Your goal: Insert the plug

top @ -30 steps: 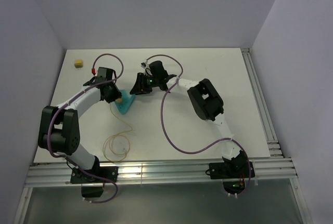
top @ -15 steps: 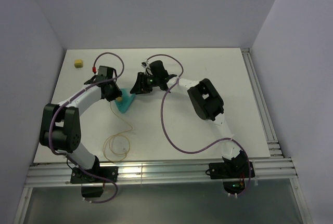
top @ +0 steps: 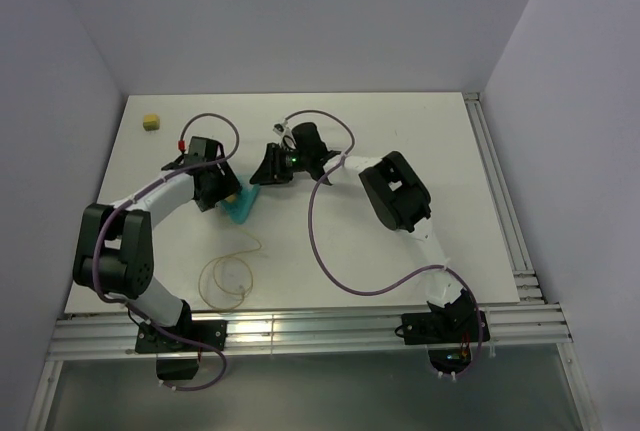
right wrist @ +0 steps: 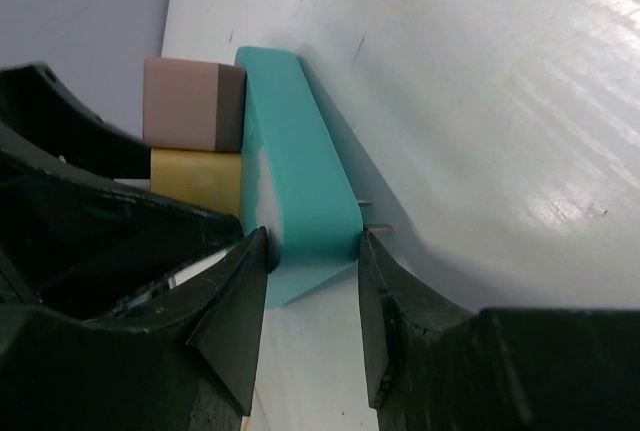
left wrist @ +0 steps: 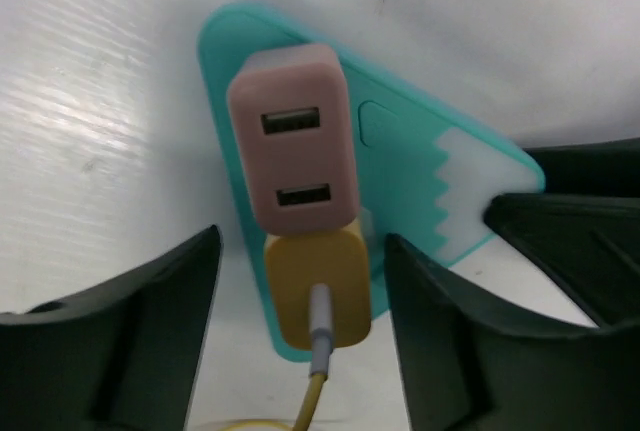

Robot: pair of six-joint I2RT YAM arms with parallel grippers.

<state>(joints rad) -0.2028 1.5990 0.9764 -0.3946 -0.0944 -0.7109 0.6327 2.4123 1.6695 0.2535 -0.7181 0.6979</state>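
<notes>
The yellow plug [left wrist: 318,296] lies on the teal wedge-shaped block [left wrist: 420,171], its end butted against a pink two-port adapter [left wrist: 293,156]. Its pale-yellow cable [left wrist: 312,396] runs back toward me. My left gripper [left wrist: 300,243] is open, with a gap on each side of the plug. My right gripper [right wrist: 312,246] is shut on the narrow end of the teal block [right wrist: 300,171]; the plug [right wrist: 195,179] and the adapter [right wrist: 190,104] show to the block's left. From above, both grippers [top: 222,194] [top: 262,173] meet at the teal block [top: 240,208].
The cable's loop [top: 225,276] lies on the white table [top: 400,141] near the front left. A small yellow block [top: 150,122] sits at the back left corner. Purple arm cables [top: 330,271] arc over the table's middle. Metal rails [top: 505,211] run along the right edge.
My left gripper has opened and let go of the plug, drawing back a little. The right gripper keeps its hold on the teal block.
</notes>
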